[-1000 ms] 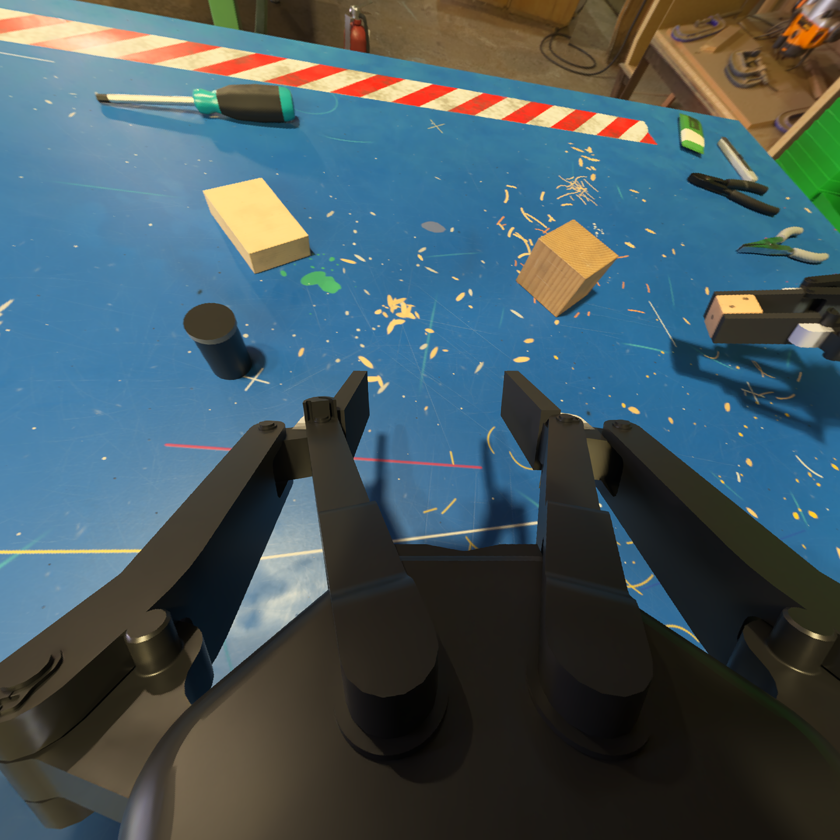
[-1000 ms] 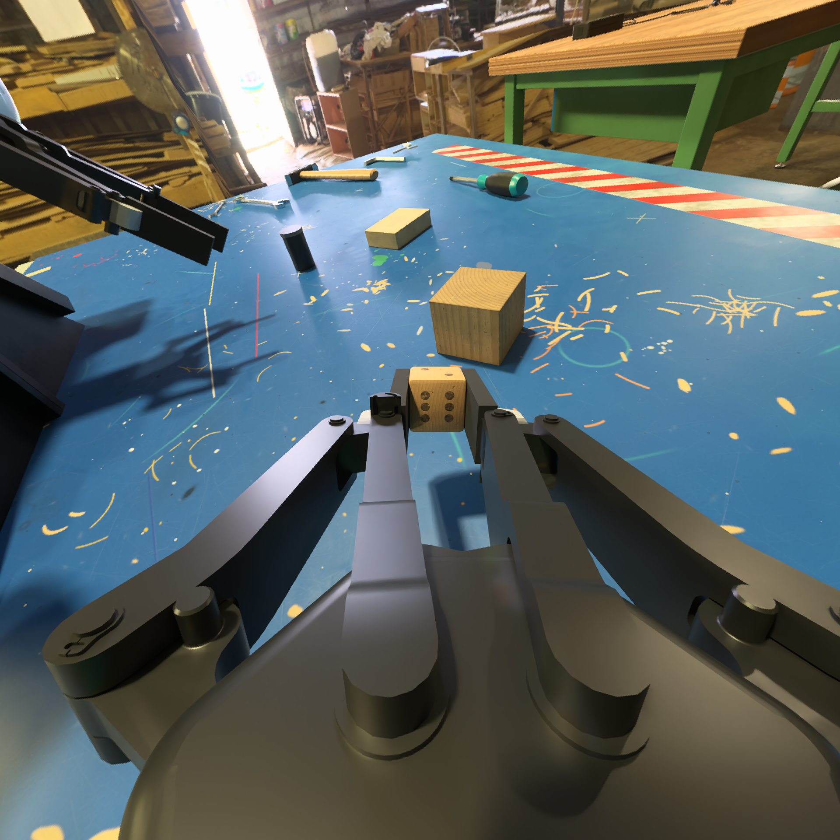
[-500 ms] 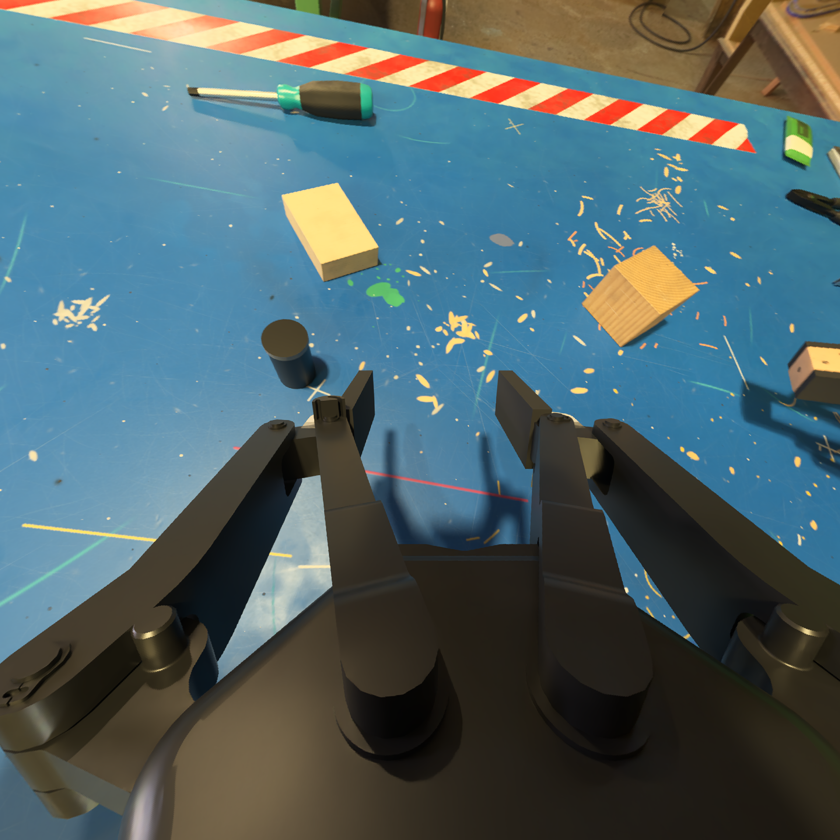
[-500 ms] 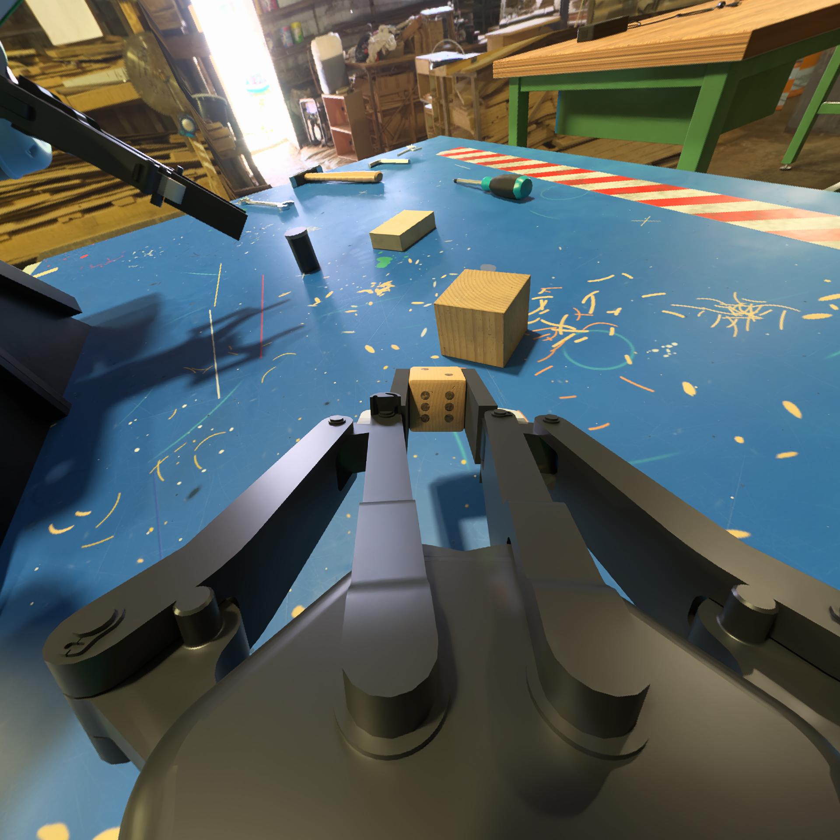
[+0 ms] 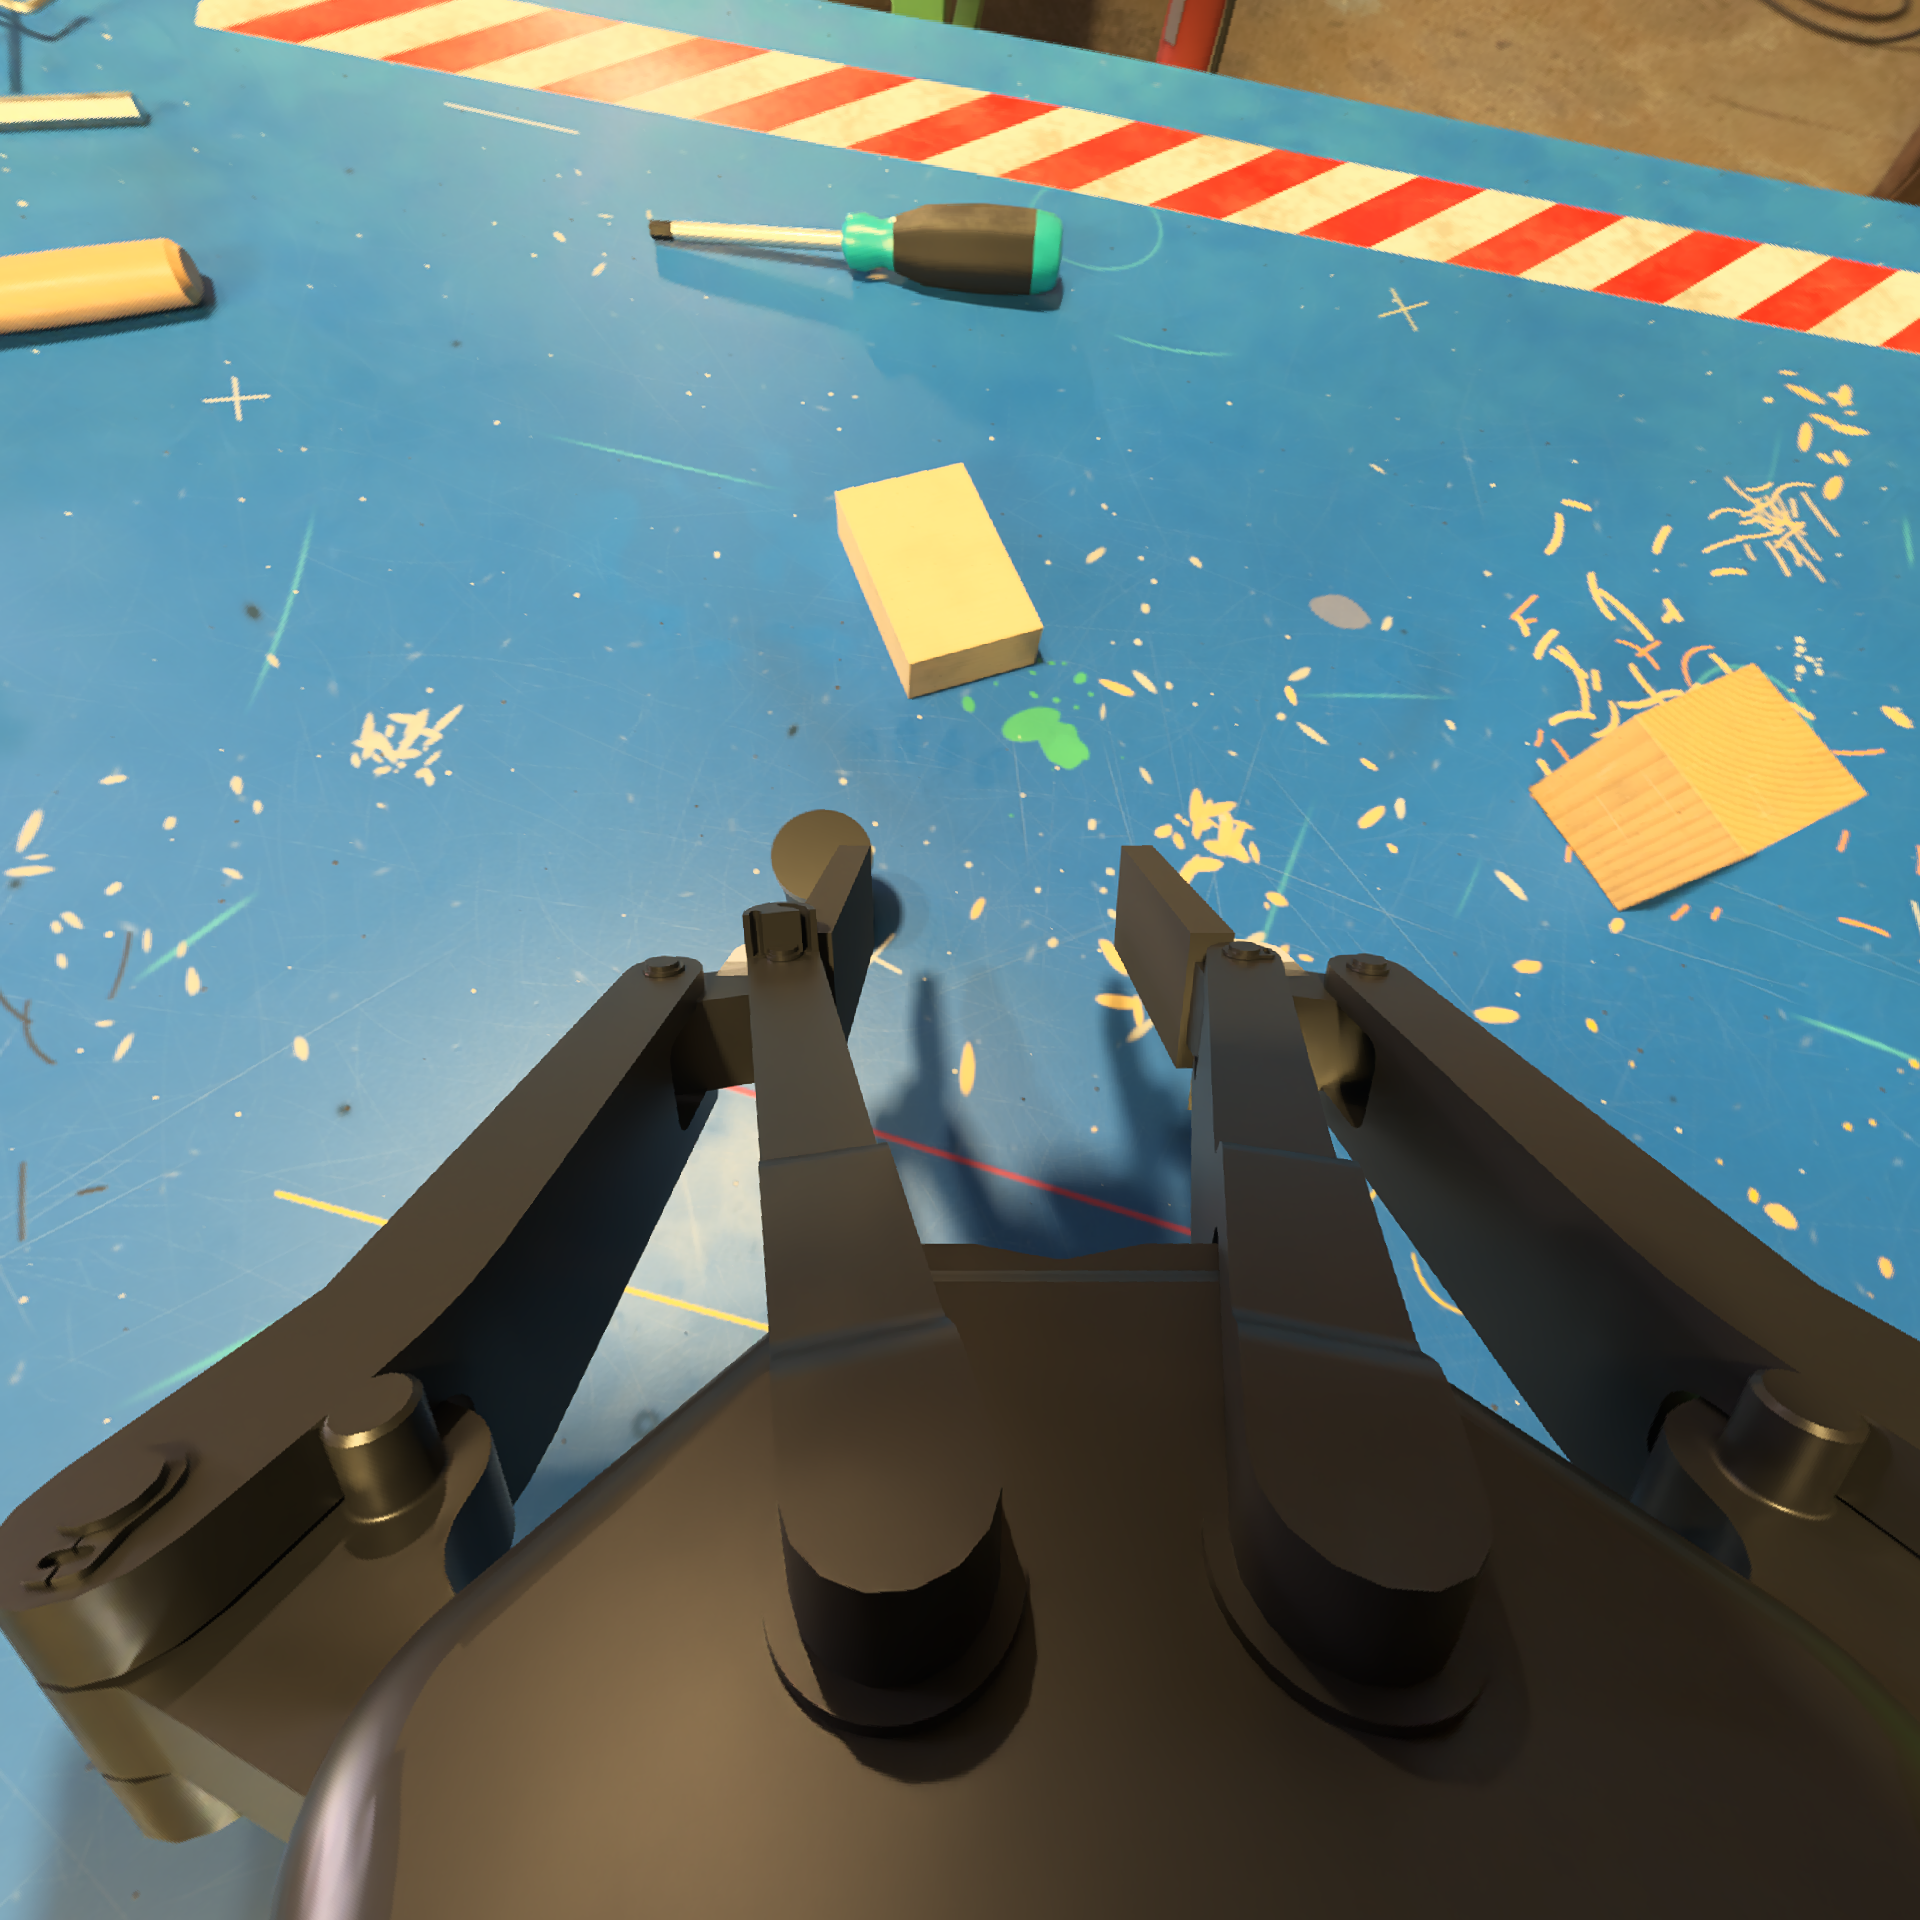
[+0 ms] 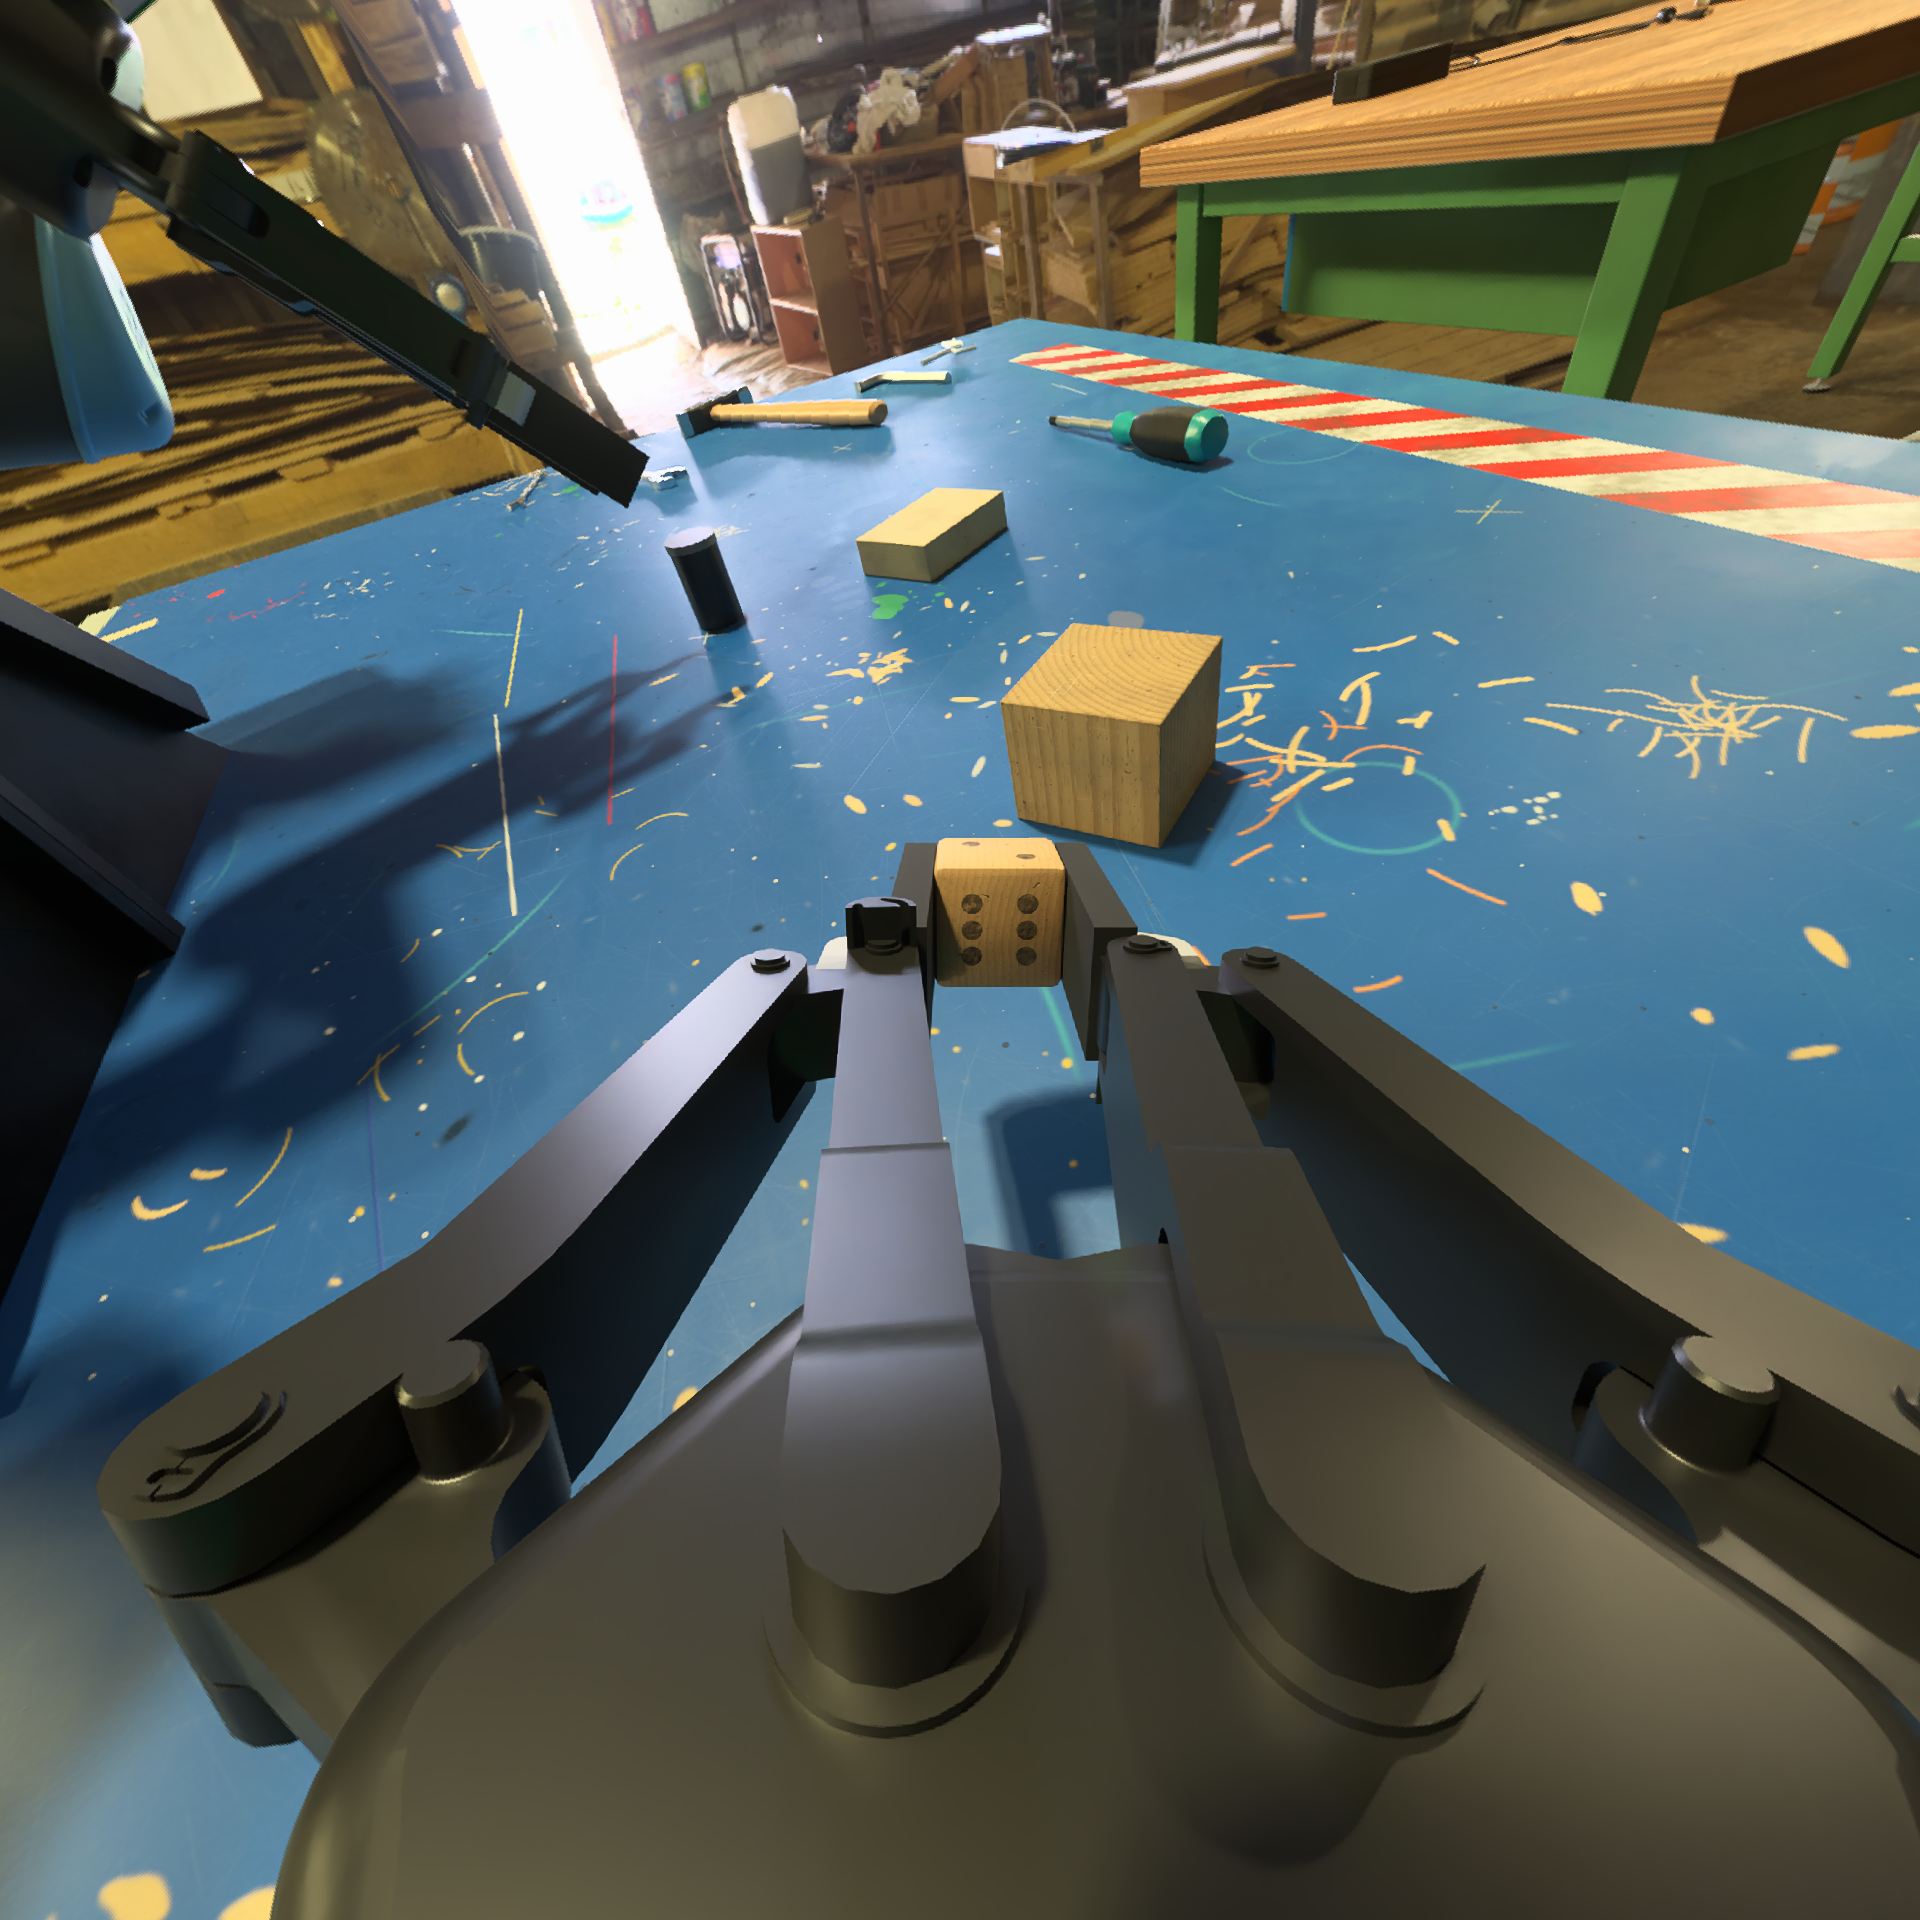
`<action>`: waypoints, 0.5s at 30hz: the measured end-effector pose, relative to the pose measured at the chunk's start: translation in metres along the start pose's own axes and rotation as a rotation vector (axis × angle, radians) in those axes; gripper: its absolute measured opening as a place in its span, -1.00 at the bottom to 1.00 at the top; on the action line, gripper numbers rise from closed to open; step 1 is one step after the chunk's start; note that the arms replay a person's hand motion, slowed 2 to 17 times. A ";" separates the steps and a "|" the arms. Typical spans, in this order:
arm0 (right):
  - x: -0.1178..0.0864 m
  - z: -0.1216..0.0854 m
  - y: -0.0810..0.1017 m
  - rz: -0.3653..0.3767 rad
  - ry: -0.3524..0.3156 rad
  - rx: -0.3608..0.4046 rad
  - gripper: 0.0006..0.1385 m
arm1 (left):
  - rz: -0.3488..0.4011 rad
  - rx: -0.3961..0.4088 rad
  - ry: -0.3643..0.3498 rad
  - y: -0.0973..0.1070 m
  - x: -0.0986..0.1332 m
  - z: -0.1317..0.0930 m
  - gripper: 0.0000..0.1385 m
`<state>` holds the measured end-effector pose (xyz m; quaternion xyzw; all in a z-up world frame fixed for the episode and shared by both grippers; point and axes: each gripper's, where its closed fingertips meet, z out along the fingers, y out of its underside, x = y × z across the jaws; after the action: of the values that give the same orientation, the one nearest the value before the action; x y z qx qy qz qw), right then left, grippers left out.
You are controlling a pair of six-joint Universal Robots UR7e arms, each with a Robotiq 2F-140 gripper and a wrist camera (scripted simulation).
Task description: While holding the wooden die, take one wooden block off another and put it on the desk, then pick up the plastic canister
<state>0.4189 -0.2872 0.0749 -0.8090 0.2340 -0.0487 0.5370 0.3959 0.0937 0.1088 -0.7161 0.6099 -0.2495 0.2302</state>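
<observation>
My left gripper [image 5: 992,920] is open and empty, above the blue desk [image 5: 416,540]. The dark plastic canister [image 5: 814,847] stands upright just past its left fingertip, partly hidden by it. It also shows in the right wrist view [image 6: 704,578], with the left gripper's fingers [image 6: 540,426] raised above and left of it. My right gripper [image 6: 1000,914] is shut on the wooden die [image 6: 1000,912], held above the desk. A wooden cube [image 6: 1110,732] and a flat pale wooden block [image 6: 932,532] lie apart on the desk; both show in the left wrist view, cube [image 5: 1699,784], flat block [image 5: 935,575].
A green-handled screwdriver [image 5: 914,244] lies beyond the flat block, near a red-and-white striped band [image 5: 1143,156] along the desk's far edge. A hammer [image 6: 790,412] lies at the far left corner. Wood shavings are scattered over the desk. A green workbench [image 6: 1558,187] stands beyond.
My left gripper has moved left toward the canister, which now sits right at its left fingertip. The right gripper and the die have stayed in place.
</observation>
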 end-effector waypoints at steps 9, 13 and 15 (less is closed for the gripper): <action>0.000 0.000 0.000 0.009 -0.008 0.000 -0.57 | -0.025 -0.030 -0.054 -0.013 -0.018 0.009 -0.15; 0.000 -0.001 0.000 0.015 -0.013 0.001 -0.57 | -0.037 -0.047 -0.074 -0.016 -0.024 0.012 -0.16; 0.001 -0.001 0.000 0.019 -0.016 0.002 -0.57 | -0.040 -0.059 -0.082 -0.016 -0.027 0.014 -0.16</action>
<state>0.4191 -0.2883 0.0756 -0.8065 0.2374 -0.0375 0.5402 0.4133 0.1230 0.1059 -0.7442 0.5926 -0.2066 0.2287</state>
